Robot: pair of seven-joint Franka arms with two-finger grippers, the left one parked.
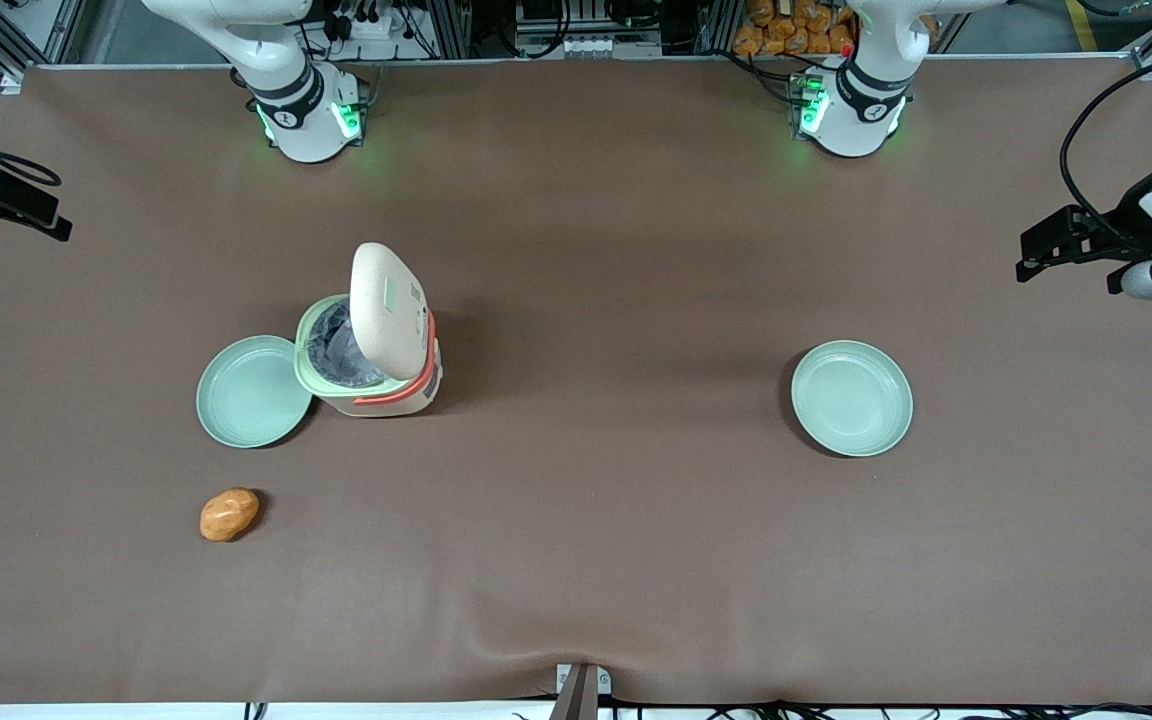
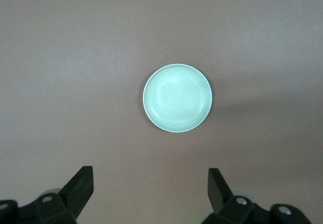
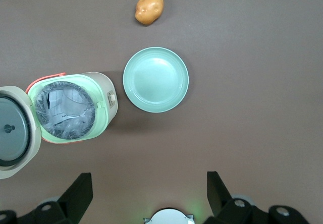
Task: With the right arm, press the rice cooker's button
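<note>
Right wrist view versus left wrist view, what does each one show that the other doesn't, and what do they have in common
Only the right wrist view shows the rice cooker with its lid swung open, the potato, a pale green plate beside the cooker, and the open gripper hanging high above them. Only the left wrist view shows the second plate, alone toward the parked arm's end of the table. Both show the brown table cover and one empty pale green plate.

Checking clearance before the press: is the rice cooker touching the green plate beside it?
Apart. The right wrist view shows bare table between the rice cooker and the plate. The gripper hangs high above both, jaws open.
</note>
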